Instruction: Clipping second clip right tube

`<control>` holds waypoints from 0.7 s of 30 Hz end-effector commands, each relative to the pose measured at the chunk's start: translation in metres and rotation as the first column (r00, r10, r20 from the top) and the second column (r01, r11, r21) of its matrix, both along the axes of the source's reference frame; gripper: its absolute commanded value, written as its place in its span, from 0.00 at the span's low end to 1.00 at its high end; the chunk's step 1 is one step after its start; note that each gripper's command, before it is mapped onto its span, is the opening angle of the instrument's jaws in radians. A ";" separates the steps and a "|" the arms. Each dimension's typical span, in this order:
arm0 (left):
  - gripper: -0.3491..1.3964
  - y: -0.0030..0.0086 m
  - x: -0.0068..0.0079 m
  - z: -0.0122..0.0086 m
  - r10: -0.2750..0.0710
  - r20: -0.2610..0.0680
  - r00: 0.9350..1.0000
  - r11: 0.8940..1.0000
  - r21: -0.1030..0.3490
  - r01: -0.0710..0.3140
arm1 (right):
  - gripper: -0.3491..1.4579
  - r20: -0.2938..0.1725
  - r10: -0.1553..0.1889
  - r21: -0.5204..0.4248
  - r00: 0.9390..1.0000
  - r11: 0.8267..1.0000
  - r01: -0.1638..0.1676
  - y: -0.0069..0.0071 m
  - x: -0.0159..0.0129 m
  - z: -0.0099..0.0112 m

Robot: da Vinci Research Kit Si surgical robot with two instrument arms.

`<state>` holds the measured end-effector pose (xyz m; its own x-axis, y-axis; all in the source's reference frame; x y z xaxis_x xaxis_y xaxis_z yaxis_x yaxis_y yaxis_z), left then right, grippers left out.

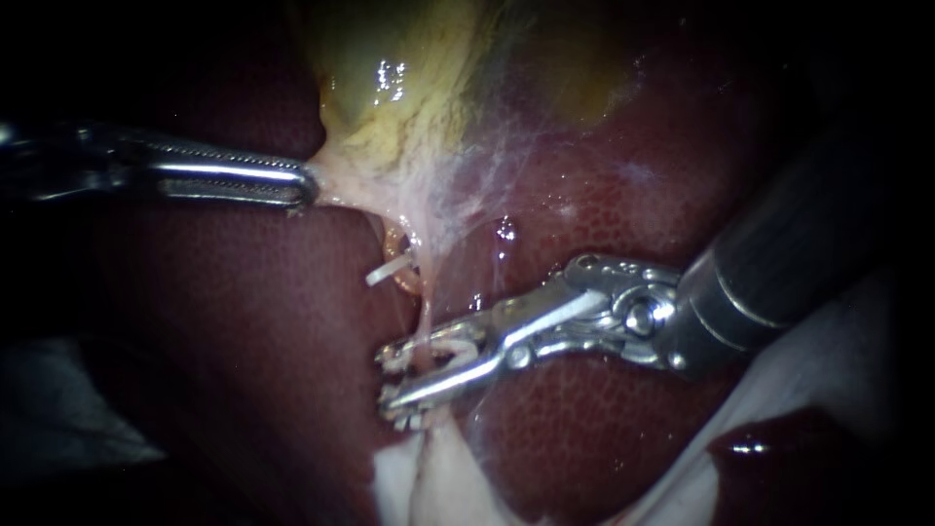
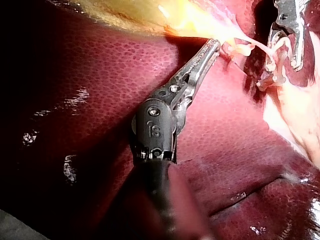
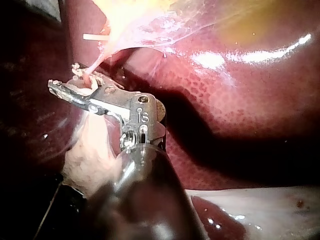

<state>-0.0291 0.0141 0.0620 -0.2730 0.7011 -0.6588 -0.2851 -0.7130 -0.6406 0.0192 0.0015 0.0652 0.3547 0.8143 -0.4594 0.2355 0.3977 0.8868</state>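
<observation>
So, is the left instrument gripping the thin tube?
No, the left instrument grips the gallbladder's pale edge; the tube runs between the right instrument's open jaws, apart from it.

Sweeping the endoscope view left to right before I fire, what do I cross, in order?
The left instrument gripping the gallbladder → white clip → tube → shaft of the right instrument, whose jaws lie below the clip.

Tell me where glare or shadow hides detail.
Endoscope view: glare spots on the gallbladder, darkness along the left instrument. Left wrist view: small glints on the liver. Right wrist view: broad glare on the liver, black shadow beside the right instrument.
</observation>
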 end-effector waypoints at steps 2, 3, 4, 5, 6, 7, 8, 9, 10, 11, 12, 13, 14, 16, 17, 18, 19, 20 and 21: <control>0.00 0.0000 0.0000 0.0000 0.000 0.000 1.000 1.000 0.000 0.000 | 0.23 0.002 -0.001 0.004 1.000 1.000 0.001 -0.0001 -0.0001 0.0000; 0.00 0.0000 0.0000 0.0000 0.000 0.000 1.000 1.000 0.000 0.000 | 0.21 0.004 -0.002 0.010 1.000 1.000 0.002 -0.0001 -0.0002 0.0001; 0.00 0.0000 0.0000 0.0000 0.000 0.000 1.000 1.000 0.000 0.000 | 0.18 0.007 -0.002 0.015 1.000 1.000 0.002 -0.0001 -0.0002 0.0001; 0.00 0.0000 0.0000 0.0000 0.000 0.000 1.000 1.000 0.000 0.000 | 0.16 0.009 -0.003 0.020 1.000 1.000 0.002 -0.0001 -0.0003 0.0001; 0.00 0.0000 0.0000 0.0000 0.000 0.000 1.000 1.000 0.000 0.000 | 0.14 0.012 -0.003 0.026 1.000 1.000 0.003 -0.0001 -0.0003 0.0001; 0.00 0.0000 0.0000 0.0000 0.000 0.000 1.000 1.000 0.000 0.000 | 0.12 0.014 -0.003 0.031 1.000 1.000 0.003 -0.0001 -0.0004 0.0001; 0.00 0.0000 0.0000 0.0000 0.000 0.000 1.000 1.000 0.000 0.000 | 0.10 0.016 -0.004 0.036 1.000 0.999 0.003 -0.0001 -0.0004 0.0001; 0.00 0.0000 0.0000 0.0000 0.000 0.000 1.000 1.000 0.000 0.000 | 0.08 0.016 -0.004 0.036 1.000 0.999 0.004 -0.0001 -0.0004 0.0001; 0.00 0.0000 0.0000 0.0000 0.000 0.000 1.000 1.000 0.000 0.000 | 0.05 0.019 -0.005 0.042 1.000 0.999 0.004 -0.0002 -0.0005 0.0001; 0.00 0.0000 0.0000 0.0000 0.000 0.000 1.000 1.000 0.000 0.000 | 0.01 0.026 -0.007 0.058 1.000 0.998 0.005 -0.0002 -0.0006 0.0001; 0.00 0.0000 0.0000 0.0000 0.000 0.000 1.000 1.000 0.000 0.000 | 0.00 0.030 -0.008 0.068 1.000 0.998 0.006 -0.0003 -0.0007 0.0000; 0.00 0.0000 0.0000 0.0000 0.000 0.000 1.000 1.000 0.000 0.000 | 0.00 0.032 -0.009 0.073 0.999 0.997 0.007 -0.0003 -0.0009 0.0000; 0.00 0.0000 0.0000 0.0000 0.000 0.000 1.000 1.000 0.000 0.000 | 0.00 0.031 -0.006 0.074 1.000 0.997 0.004 -0.0004 -0.0010 0.0000; 0.00 0.0000 0.0000 0.0000 0.000 0.000 1.000 1.000 0.000 0.000 | 0.00 0.038 -0.011 0.071 0.999 0.997 0.008 -0.0004 -0.0011 -0.0001; 0.00 0.0000 0.0000 0.0000 0.000 0.000 1.000 1.000 0.000 0.000 | 0.00 0.042 -0.014 0.069 0.999 0.998 0.011 -0.0004 -0.0011 -0.0001; 0.00 0.0000 0.0000 0.0000 0.000 0.000 1.000 1.000 0.000 0.000 | 0.00 0.047 -0.017 0.067 0.999 0.998 0.014 -0.0004 -0.0011 -0.0001; 0.00 0.0000 0.0000 0.0000 0.000 0.000 1.000 1.000 0.000 0.000 | 0.00 0.047 -0.017 0.067 0.999 0.998 0.014 -0.0005 -0.0011 -0.0001; 0.00 0.0000 0.0000 -0.0001 0.000 0.000 1.000 1.000 0.000 0.000 | 0.00 0.047 -0.017 0.067 0.999 0.998 0.014 -0.0005 -0.0011 -0.0002; 0.00 0.0000 0.0000 -0.0001 0.000 0.000 1.000 1.000 0.000 0.000 | 0.00 0.047 -0.017 0.067 0.999 0.998 0.014 -0.0005 -0.0011 -0.0002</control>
<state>-0.0291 0.0141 0.0619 -0.2730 0.7011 -0.6587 -0.2853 -0.7129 -0.6406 0.0180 0.0010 0.0650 0.3877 0.8370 -0.3861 0.1986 0.3332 0.9217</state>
